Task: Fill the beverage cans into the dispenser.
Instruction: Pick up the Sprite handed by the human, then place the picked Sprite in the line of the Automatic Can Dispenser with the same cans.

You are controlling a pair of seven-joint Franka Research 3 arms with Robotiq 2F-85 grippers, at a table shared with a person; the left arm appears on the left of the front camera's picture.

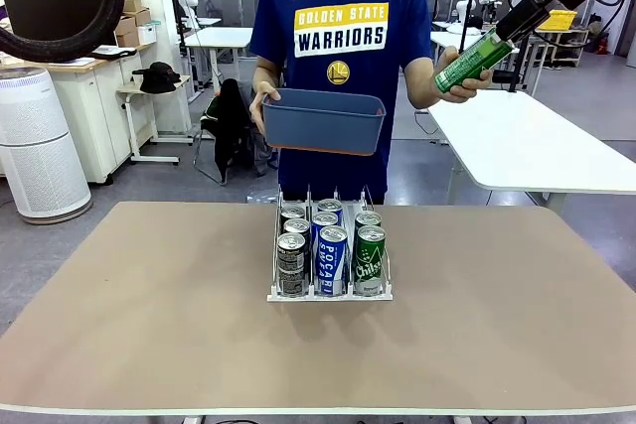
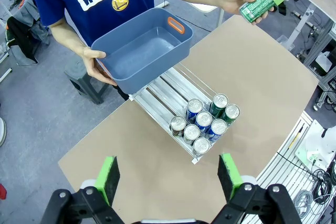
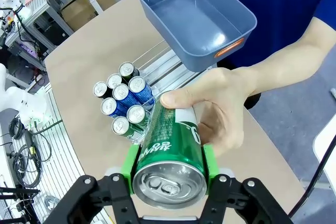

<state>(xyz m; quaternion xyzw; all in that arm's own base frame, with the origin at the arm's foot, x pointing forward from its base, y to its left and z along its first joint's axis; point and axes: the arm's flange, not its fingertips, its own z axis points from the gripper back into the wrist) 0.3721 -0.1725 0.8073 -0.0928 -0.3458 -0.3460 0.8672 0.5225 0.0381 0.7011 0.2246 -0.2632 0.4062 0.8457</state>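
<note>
- The left gripper (image 2: 167, 178) hangs high above the table (image 1: 149, 305), its jaws spread wide with nothing between them.
- The dispenser (image 1: 329, 294) stands mid-table, its front end holding eight beverage cans (image 1: 331, 257): three dark grey on the left, three blue-and-white in the middle, two green on the right.
- A person's hand (image 2: 93, 65) holds a blue-grey bin (image 1: 323, 120) above the dispenser's far end.
- The right gripper (image 3: 168, 167) is clamped on a green can (image 3: 169, 153), raised at upper right; the person's other hand (image 3: 218, 108) grasps the same can.
</note>
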